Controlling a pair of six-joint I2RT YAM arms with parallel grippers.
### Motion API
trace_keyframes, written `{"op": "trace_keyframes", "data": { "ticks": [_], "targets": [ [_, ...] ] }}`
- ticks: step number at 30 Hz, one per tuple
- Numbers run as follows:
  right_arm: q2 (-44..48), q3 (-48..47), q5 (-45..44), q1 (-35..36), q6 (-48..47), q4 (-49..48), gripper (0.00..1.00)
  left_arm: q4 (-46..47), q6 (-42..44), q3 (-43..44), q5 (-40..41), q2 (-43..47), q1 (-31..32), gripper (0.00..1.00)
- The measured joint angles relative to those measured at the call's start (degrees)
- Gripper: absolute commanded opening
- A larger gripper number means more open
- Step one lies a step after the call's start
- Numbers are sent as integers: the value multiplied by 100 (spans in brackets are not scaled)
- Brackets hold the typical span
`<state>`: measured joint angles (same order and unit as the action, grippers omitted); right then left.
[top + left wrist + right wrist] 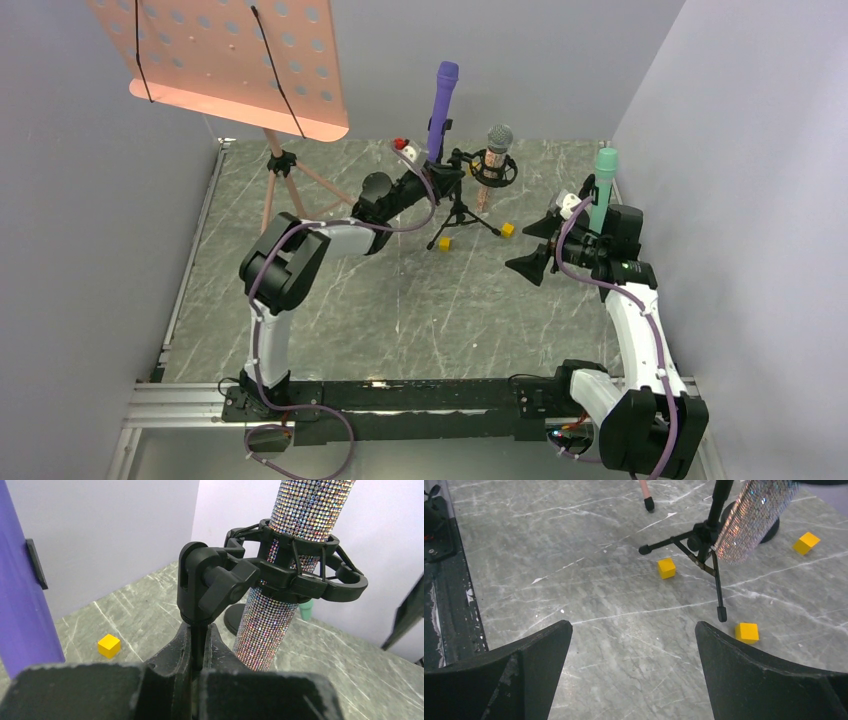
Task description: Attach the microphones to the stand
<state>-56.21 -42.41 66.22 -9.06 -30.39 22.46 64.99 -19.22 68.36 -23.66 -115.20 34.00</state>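
1. Grey marbled tabletop [400, 310] boxed in by pale lilac walls. In the overhead view a pink perforated sheet-music stand [230, 60] sits at 11 o'clock.
2. The small black tripod microphone stand [458, 212] is at 1 o'clock, its ring-shaped shock mount [300, 577] around the glittery copper microphone [265, 630]. The all-purple microphone [441, 105] rises at the mount's 10 o'clock. The mint-green microphone [603, 190] is at its 3 o'clock, beside my right arm.
3. My left gripper [197, 652] is clamped on the stand's thin stem, just under the swivel knob. My right gripper [633, 626] hangs spread wide and empty.
4. Risk: the tripod looks light, so any sideways drag from my left arm could tip it and spill the glittery microphone.
5. Risk: my right arm's swing could clip a tripod leg or the small yellow cubes [666, 568] beside it.
6. Hidden: both arms cover the purple and green bases, but a black clip shows on the purple microphone. I see one shock mount only, already filled.
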Motion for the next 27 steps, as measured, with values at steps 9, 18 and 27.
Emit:
{"op": "trace_keyframes", "data": {
  "ticks": [9,18,27],
  "targets": [
    [44,-140,-120,-63,-48,83,100,-289,24,686,393,-680,264,0],
    [44,-144,-125,-66,-72,111,100,-195,170,603,964,-697,555,0],
    [44,-146,-125,-66,-92,116,100,-275,501,496,1757,-612,955,0]
  ]
}}
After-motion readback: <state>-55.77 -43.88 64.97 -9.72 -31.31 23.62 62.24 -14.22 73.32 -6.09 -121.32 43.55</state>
